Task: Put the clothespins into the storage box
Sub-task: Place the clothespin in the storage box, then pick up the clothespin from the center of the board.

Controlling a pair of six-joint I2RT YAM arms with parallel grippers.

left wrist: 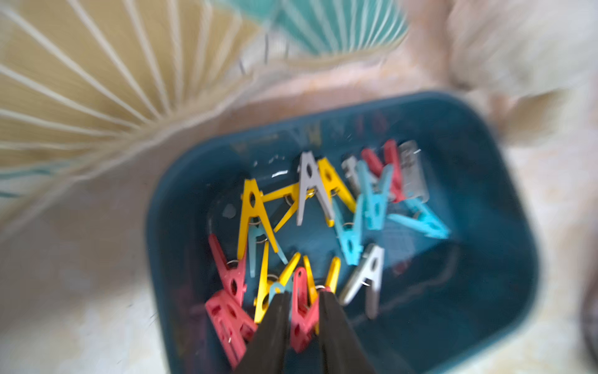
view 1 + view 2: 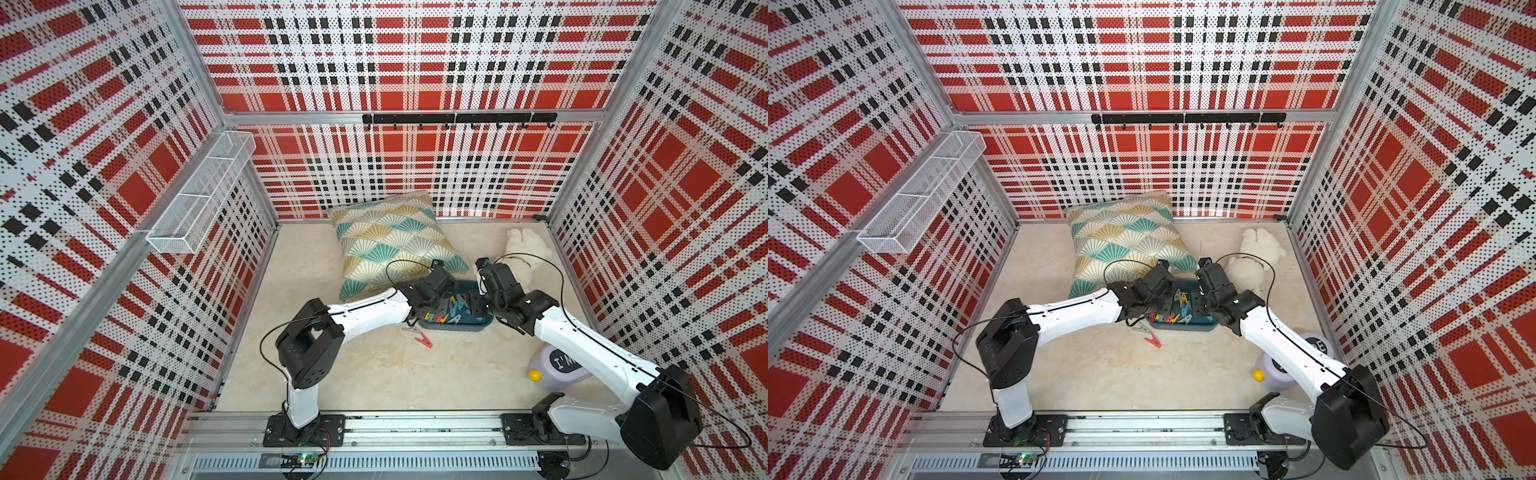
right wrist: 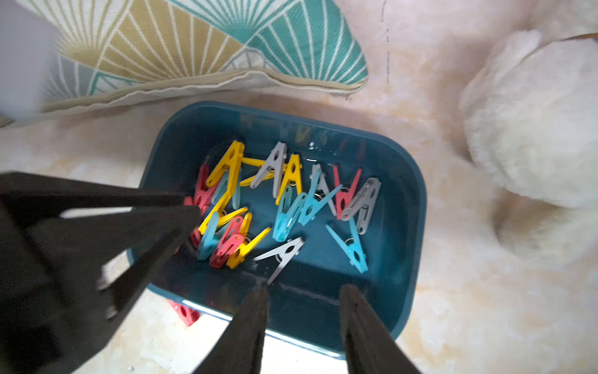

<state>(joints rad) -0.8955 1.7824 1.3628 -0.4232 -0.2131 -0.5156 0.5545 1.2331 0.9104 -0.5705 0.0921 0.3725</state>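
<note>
The left tool (image 1: pixel 303 294) flanks a red clothespin (image 1: pixel 301 327) over the storage box (image 1: pixel 479 168), grip unclear; the right tool (image 3: pixel 307 323) is spread, empty. Two clothespins (image 2: pixel 424 340) lie on the desk (image 2: pixel 353 370) just near-left, nearer the left tool.

Bright even light, soft shadows, left wrist blurred

Crowded over the storage box (image 2: pixel 461 327): left hand (image 1: pixel 303 296) above its left end, right hand (image 3: pixel 305 288) over its right part, only a narrow gap between. Closed off behind by the pillow (image 2: pixel 390 241) and the plush toy (image 2: pixel 528 253). Free counter (image 2: pixel 353 365) in front and leftwards, except a grey clothespin (image 2: pixel 411 329) and a red clothespin (image 2: pixel 424 340) beside the box.
</note>
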